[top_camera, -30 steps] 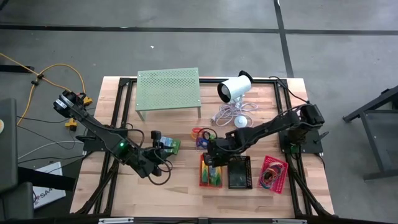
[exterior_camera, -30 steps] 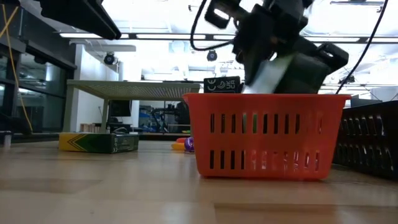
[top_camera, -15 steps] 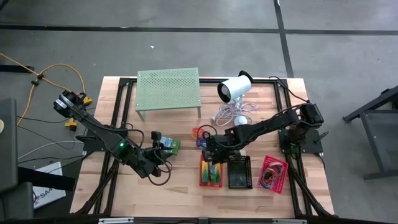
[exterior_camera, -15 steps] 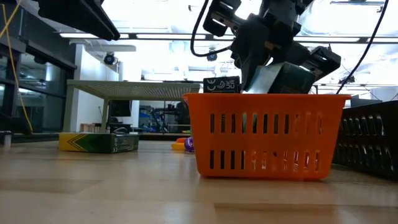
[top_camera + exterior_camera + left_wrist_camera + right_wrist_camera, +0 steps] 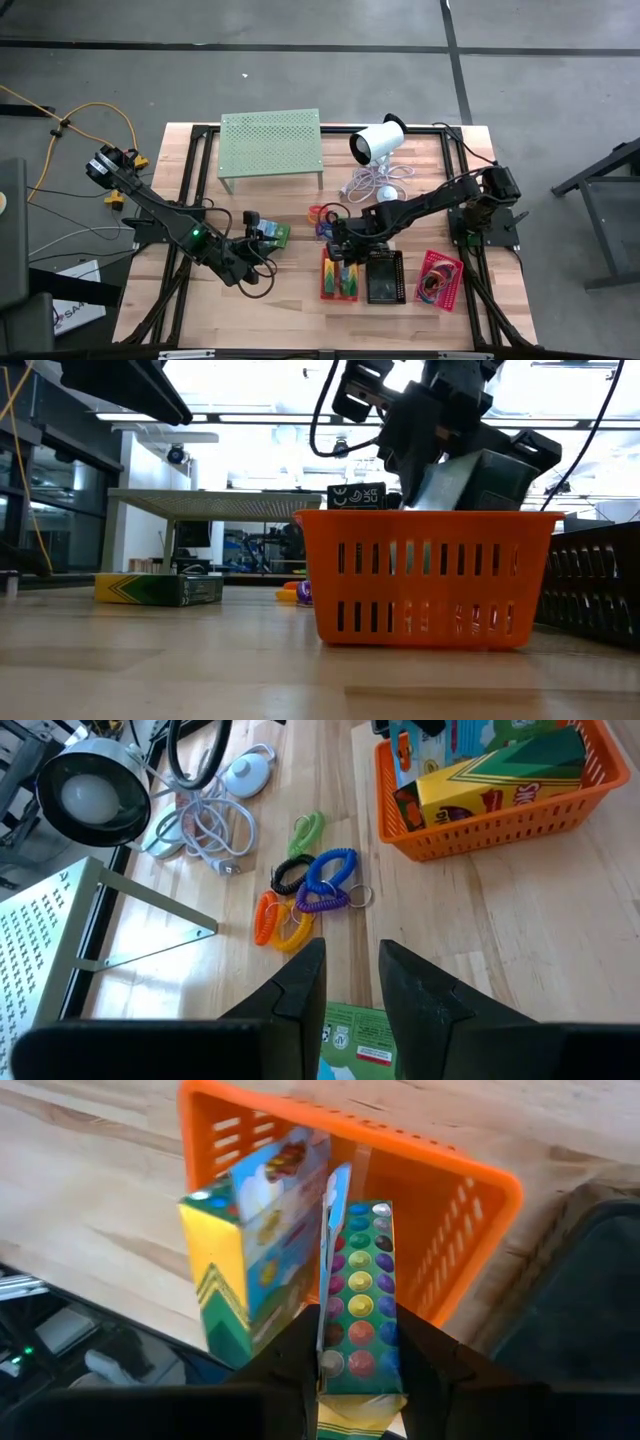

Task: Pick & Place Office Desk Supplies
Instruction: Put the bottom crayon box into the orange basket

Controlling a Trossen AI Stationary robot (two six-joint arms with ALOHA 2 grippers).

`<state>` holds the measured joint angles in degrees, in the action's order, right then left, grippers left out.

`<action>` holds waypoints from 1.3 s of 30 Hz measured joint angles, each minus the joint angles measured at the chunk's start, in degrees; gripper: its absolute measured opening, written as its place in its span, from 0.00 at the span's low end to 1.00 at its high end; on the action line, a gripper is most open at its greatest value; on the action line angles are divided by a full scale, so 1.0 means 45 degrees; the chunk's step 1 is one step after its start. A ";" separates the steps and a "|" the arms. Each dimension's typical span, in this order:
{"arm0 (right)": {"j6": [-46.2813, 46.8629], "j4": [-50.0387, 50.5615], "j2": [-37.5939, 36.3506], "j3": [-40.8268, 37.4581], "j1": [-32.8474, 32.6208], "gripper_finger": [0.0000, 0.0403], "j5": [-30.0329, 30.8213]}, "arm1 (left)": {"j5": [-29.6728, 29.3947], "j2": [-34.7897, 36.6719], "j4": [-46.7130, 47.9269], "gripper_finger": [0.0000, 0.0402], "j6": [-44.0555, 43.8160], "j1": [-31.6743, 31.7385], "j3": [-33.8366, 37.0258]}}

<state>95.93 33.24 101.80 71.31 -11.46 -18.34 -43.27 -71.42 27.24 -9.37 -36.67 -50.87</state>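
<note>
An orange-red mesh basket (image 5: 326, 272) stands at the table's near middle. My right gripper (image 5: 350, 1352) hangs over it, shut on a green pack with coloured dots (image 5: 362, 1290). A second, yellow-and-green pack (image 5: 245, 1270) stands in the same basket. Another green pack (image 5: 160, 589) lies flat on the table to the left. My left gripper (image 5: 350, 965) hovers open above it without touching. Coloured loops (image 5: 310, 895) lie on the wood between the two arms. My right gripper pinches the dotted green pack by its upper end (image 5: 360, 1370) between its two fingers. The fingers come from above, slanting down. The pack reaches down into the orange-red basket beside the yellow-and-green pack. Whether its lower end rests on the basket's floor I cannot tell.
A black basket (image 5: 385, 277) and a pink one (image 5: 441, 278) with rubber bands stand right of the orange-red basket. At the far side are a pale-green perforated stand (image 5: 270, 145) and a white cylinder device (image 5: 377, 143) with its coiled cable (image 5: 205, 815).
My right gripper has rolled a little over the orange-red basket, and the pack in it has tipped slightly with it.
</note>
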 joint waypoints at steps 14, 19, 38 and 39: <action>-0.0011 -0.0006 0.0000 0.0000 0.0000 0.21 -0.0288 | 0.0000 0.0000 0.0189 0.22 -0.0005 0.0000 0.0000; -0.0039 -0.0006 0.0000 0.0000 0.0002 0.21 -0.0251 | 0.0000 0.0000 0.0228 0.22 -0.0005 0.0000 0.0000; -0.0280 -0.0185 -0.0024 0.0000 0.0003 0.44 0.0195 | 0.0000 0.0000 0.0237 0.22 -0.0005 0.0000 0.0000; -0.0280 -0.0218 -0.0024 0.0000 0.0003 0.45 0.0224 | 0.0000 0.0000 0.0238 0.22 -0.0002 0.0000 0.0000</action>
<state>94.67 32.26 101.69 71.31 -11.44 -17.33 -43.27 -71.42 28.32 -9.37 -36.67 -50.87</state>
